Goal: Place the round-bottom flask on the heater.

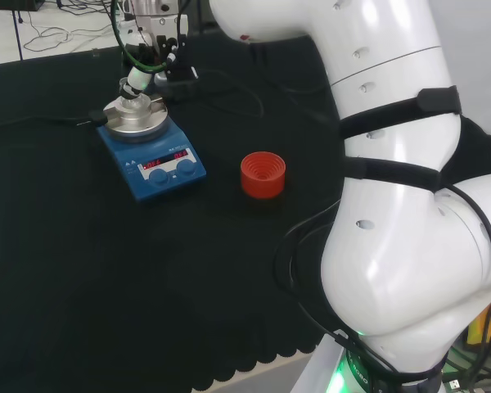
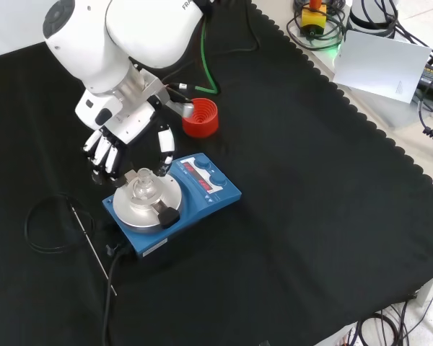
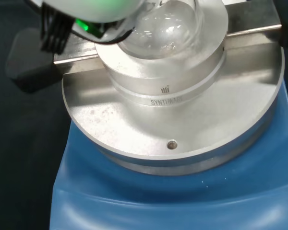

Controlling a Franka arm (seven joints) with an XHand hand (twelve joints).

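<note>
We're at the release step: the clear glass round-bottom flask (image 2: 143, 189) sits in the metal well of the blue heater (image 2: 172, 202). The black and white hand (image 2: 123, 140) hovers just above, fingers spread, holding nothing. Next, we judge: lift straight up, clear of the neck.

A lab: a blue heater (image 2: 175, 204) and flask stand (image 2: 200, 117) on a cloth-covered bench (image 2: 310, 216).

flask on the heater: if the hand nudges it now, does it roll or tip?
Probably not roll: the flask's round bottom sits in the heater's metal well. Likely fragile and slippery, being clear glass. A push on its neck by the hand might tilt it.
</note>
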